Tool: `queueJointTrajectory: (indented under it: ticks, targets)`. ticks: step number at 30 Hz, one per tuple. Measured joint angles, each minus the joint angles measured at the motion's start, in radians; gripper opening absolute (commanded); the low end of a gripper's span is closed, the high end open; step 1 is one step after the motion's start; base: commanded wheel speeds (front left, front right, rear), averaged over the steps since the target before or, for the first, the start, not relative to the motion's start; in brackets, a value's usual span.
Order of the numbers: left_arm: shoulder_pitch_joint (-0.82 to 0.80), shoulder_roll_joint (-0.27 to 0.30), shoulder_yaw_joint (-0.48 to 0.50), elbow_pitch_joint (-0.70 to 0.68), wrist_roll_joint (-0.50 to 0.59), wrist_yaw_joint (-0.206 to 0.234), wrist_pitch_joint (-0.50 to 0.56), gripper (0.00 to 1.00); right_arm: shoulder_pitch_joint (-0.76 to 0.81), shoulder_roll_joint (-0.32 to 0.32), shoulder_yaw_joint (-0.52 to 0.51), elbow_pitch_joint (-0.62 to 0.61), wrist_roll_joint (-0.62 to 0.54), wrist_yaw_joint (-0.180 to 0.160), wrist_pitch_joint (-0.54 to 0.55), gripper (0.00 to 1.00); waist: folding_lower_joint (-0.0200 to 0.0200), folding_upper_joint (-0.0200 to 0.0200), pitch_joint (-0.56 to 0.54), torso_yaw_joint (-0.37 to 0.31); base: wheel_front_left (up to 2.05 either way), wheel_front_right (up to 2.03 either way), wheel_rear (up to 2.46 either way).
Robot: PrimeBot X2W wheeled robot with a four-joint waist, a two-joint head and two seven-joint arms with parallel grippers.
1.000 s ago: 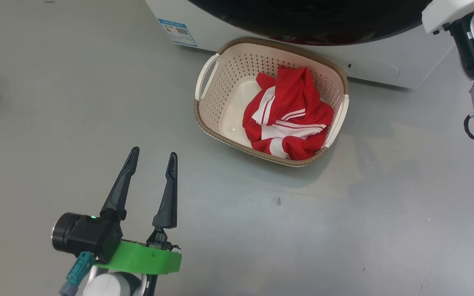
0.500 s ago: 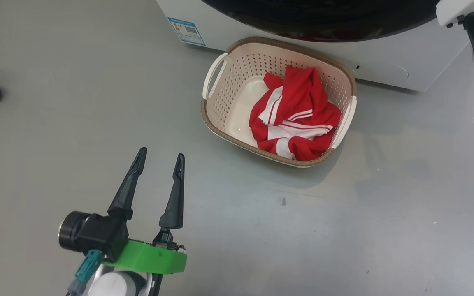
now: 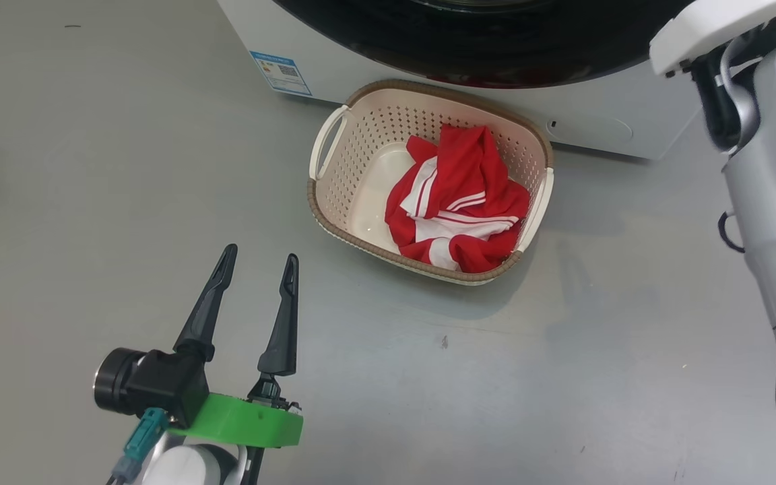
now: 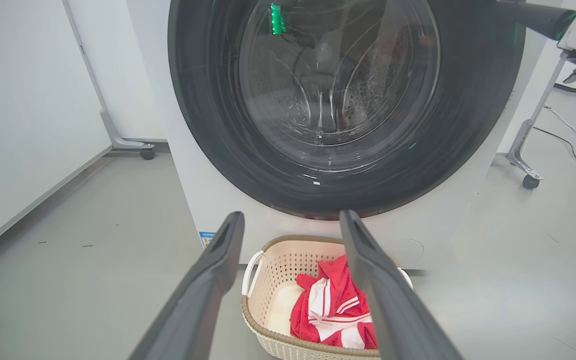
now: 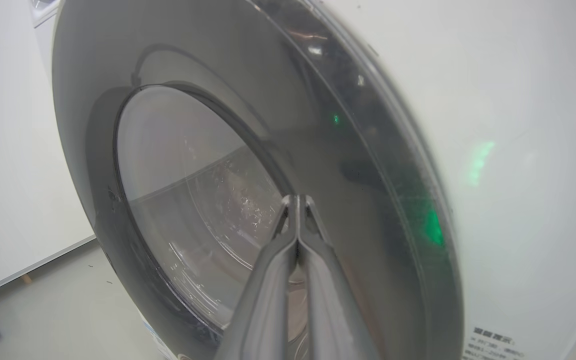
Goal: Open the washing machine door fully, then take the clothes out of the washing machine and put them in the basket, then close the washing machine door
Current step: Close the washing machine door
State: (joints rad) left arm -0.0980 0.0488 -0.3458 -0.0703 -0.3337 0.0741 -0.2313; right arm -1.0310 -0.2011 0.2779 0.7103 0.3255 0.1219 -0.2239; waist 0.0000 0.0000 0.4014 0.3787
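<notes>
Below, left gripper [image 3: 261,253], 2 fingers [image 3: 205,313] apart, right gripper [image 5: 296,198] fingers together, seemingly touching washing machine door [image 5: 193,200].

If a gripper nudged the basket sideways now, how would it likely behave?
The basket is low and wide with thin perforated plastic walls, so it probably slides on the smooth grey floor rather than tipping. It likely feels light: only the crumpled red clothes lie in it, bunched toward one end, so it might swivel a little.
</notes>
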Motion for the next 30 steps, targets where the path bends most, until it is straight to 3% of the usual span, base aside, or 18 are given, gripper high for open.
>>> queueJointTrajectory:
  ticks: [8,11,12,13,30]
  targets:
    - [0.000,0.003,0.018,0.001,0.000,0.000,0.000,1.00,0.091,0.049,0.012,-0.046,0.030,0.000,-0.023,0.02,0.0000,0.0000,-0.017,-0.042,0.00,0.00,0.00]
    - [0.000,0.006,0.019,0.007,0.000,0.000,0.000,1.00,0.139,0.058,0.016,-0.068,0.035,0.000,-0.026,0.54,0.0000,0.0000,-0.027,-0.062,0.00,0.00,0.00]
    - [0.000,0.007,0.019,0.011,0.000,0.000,0.000,1.00,0.160,0.058,0.016,-0.072,0.035,0.000,-0.028,0.84,0.0000,0.0000,-0.032,-0.068,0.00,0.00,0.00]
    - [0.000,0.009,0.020,0.014,0.000,0.000,0.000,1.00,0.182,0.058,0.015,-0.076,0.037,0.000,-0.029,1.00,0.0000,0.0000,-0.037,-0.073,0.00,0.00,0.00]
    - [0.002,0.033,0.034,0.063,-0.002,0.001,0.002,1.00,0.500,0.076,-0.049,-0.221,0.042,-0.013,-0.029,1.00,0.0000,0.0000,-0.145,-0.159,0.00,0.00,0.00]
